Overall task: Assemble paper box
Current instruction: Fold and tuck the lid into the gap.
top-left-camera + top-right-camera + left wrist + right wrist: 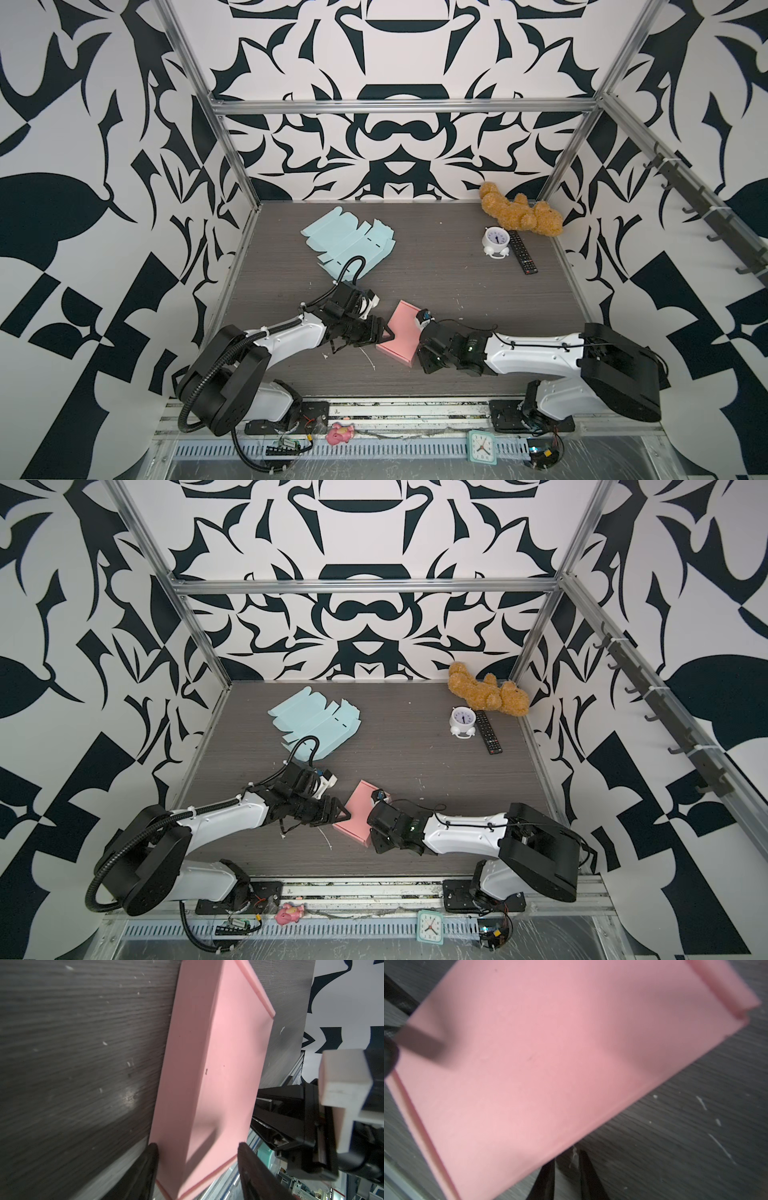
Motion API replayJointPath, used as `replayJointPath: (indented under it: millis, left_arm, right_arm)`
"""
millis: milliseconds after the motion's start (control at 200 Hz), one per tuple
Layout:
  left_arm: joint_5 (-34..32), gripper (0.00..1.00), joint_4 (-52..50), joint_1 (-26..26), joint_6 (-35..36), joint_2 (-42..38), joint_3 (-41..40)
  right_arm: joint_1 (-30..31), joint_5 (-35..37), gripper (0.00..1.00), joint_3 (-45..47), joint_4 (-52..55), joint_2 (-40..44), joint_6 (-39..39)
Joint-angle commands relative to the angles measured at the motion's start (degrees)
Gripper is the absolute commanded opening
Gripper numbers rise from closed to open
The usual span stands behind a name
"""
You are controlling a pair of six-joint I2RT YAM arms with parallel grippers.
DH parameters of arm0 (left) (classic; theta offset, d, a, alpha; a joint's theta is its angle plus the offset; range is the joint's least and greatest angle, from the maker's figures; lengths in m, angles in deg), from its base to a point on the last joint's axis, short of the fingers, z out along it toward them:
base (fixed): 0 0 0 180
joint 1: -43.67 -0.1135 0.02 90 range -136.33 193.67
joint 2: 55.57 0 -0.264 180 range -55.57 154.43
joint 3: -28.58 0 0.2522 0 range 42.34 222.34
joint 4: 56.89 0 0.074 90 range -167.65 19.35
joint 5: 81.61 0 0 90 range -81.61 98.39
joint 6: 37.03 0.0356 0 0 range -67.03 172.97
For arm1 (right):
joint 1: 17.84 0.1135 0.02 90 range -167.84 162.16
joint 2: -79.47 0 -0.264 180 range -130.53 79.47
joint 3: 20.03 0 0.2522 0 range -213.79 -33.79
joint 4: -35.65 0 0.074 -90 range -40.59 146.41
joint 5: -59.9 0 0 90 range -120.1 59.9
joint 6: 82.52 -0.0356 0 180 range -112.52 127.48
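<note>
We find the left gripper [383, 331] spread wide across one end of the closed pink paper box [401, 332], apparently gripping it. The box is near the front of the dark wood-grain table [457, 291]. The right gripper [566, 1176], narrow and empty, sits at the box's opposite edge.

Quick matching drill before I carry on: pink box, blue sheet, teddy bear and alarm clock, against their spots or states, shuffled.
1 pink box
2 blue sheet
3 teddy bear
4 alarm clock

A in the far corner, by the wall
B folded up, nearest the front
C beside the remote
D flat, unfolded

Pairs: 1-B, 2-D, 3-A, 4-C
</note>
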Motion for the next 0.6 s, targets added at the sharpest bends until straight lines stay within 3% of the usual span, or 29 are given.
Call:
replayJointPath:
  millis: [0,595]
  left_arm:
    - [1.1,0.62,1.3,1.5,-1.6,-1.6,-1.4]
    - [-1.0,0.58,8.3,8.8,-9.2,-2.4,-4.4]
  right_arm:
    - [0.5,-0.6,0.23,-1.7,-2.7,-0.2,-1.1]
    - [2.0,-3.8,0.23,-3.3,-9.0,-1.9,-2.9]
